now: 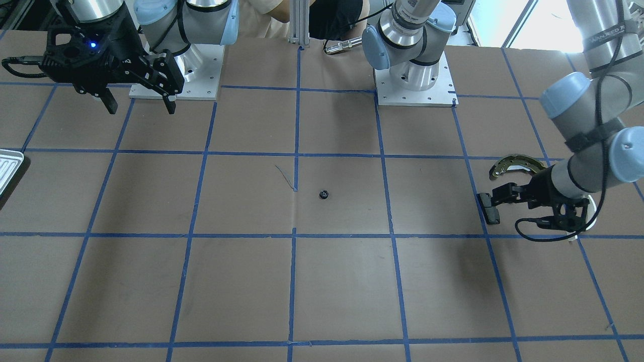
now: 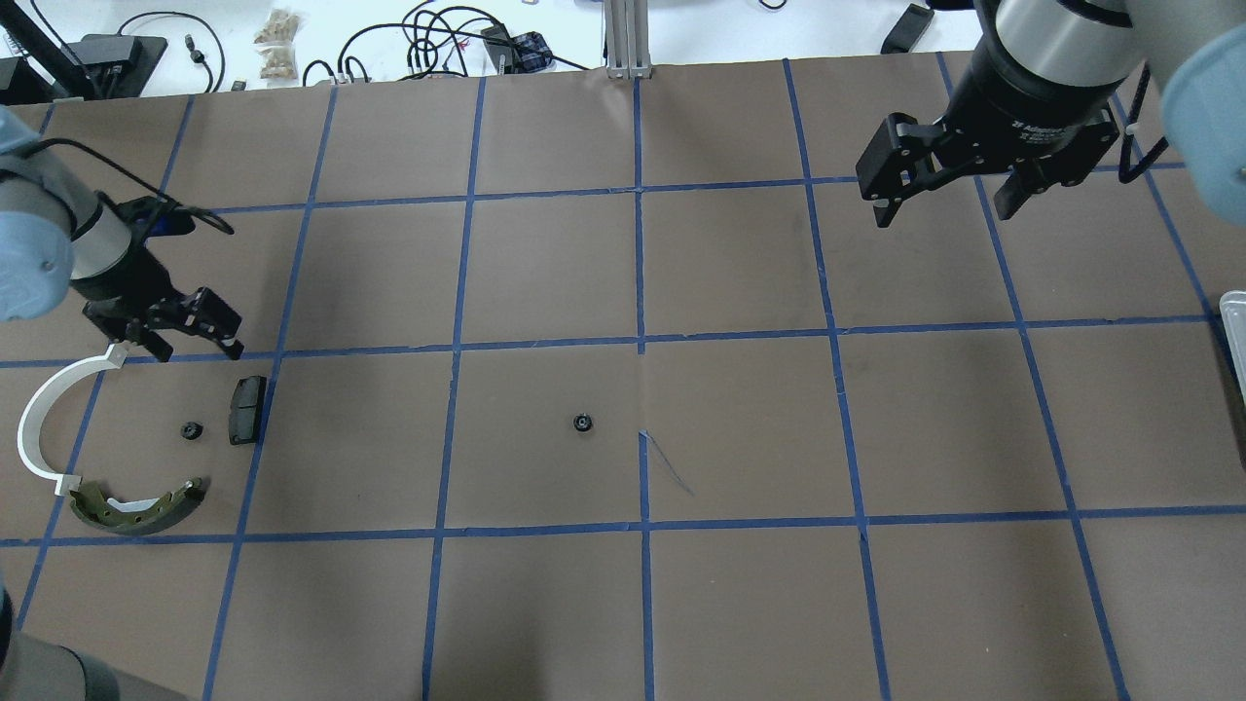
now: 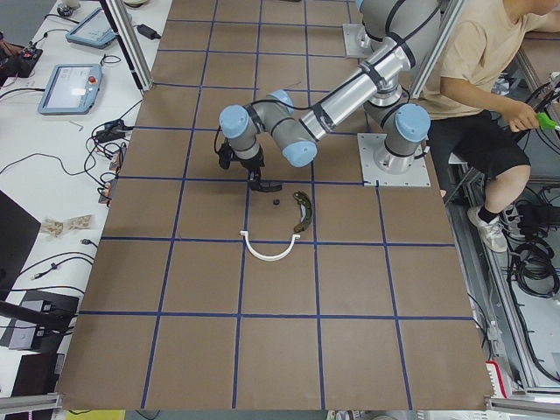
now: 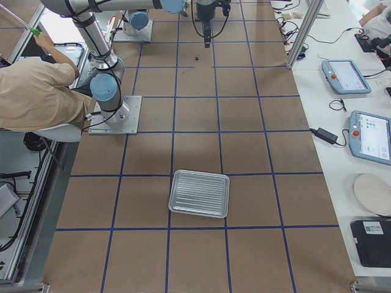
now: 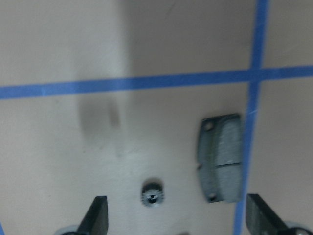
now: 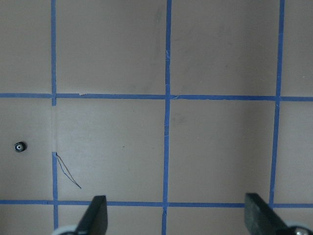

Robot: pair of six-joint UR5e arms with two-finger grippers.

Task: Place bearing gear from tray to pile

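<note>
- The left gripper (image 2: 193, 343) hangs low over the pile with its jaws spread wide and nothing between them. The right gripper (image 2: 944, 206) is just as wide open and empty, raised high above the right half of the table.
- One bearing part, the pile-side gear (image 5: 152, 194), already lies among the pile. It sits just left of the black pad (image 5: 220, 159), with the white arc (image 2: 39, 419) further left and the brake shoe (image 2: 136, 506) nearer the robot.
- A second one, the centre gear (image 2: 582, 423), sits alone in the middle of the table. The tray (image 4: 198, 193) at the far right end looks bare.
- As I judge it, the step in hand is for the left arm to clear the pile and fetch the centre gear.
- To do it well, the arm should lift straight up first, so that neither finger clips the pad or nudges the gear beneath.
- It should then travel right, centre the open jaws over the gear and descend vertically. The jaws should close only once the fingertips straddle the gear down at the table, because so small and round a part could easily slip out.
- The pile-side gear lies between the left gripper's fingertips, slightly ahead of them and untouched.
- The centre gear is well to the right of the left gripper. In the right wrist view it shows at the very edge, far outside the fingers.
</note>
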